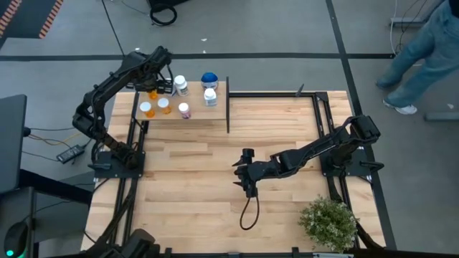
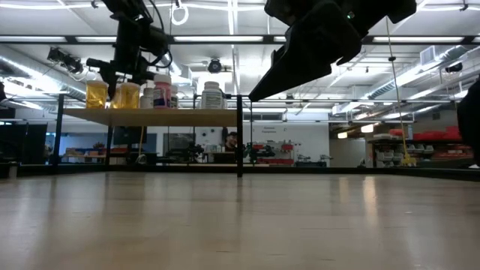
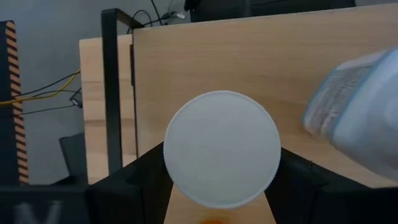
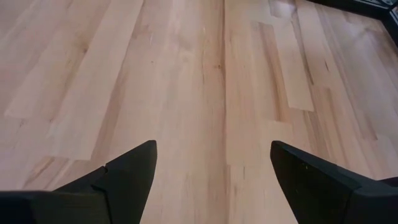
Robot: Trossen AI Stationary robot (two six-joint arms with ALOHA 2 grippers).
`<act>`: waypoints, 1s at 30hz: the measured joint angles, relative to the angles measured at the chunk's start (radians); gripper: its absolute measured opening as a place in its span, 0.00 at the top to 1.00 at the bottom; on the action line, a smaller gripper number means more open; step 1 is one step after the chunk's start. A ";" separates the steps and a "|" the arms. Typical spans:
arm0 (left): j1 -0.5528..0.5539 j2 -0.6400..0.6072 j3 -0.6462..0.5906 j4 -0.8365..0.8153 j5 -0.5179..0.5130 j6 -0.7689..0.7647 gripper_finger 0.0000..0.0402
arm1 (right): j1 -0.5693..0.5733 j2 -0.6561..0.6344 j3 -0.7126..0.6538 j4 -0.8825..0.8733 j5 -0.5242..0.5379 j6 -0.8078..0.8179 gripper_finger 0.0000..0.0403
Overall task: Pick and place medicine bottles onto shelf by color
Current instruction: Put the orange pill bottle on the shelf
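- Left gripper (image 1: 152, 91) over small light-wood shelf (image 1: 197, 120), fingers around white-capped orange bottle (image 3: 221, 148); can't tell if we've released.
- Let's lift straight up, avoiding neighbouring bottles.
- Right gripper (image 4: 211, 168) spread wide, empty, mid-table.

bottles (image 1: 164, 105): orange, white, pink | shelf (image 1: 204, 115): light wood | plant (image 1: 328, 223): green
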 joint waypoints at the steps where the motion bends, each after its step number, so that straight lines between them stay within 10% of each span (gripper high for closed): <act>1: 0.000 0.000 0.000 -0.003 -0.001 0.000 0.44 | 0.001 0.000 0.000 0.000 -0.003 0.000 0.20; 30: 0.022 -0.014 0.000 0.003 -0.030 0.051 0.33 | 0.001 0.000 0.000 0.000 -0.003 0.002 0.20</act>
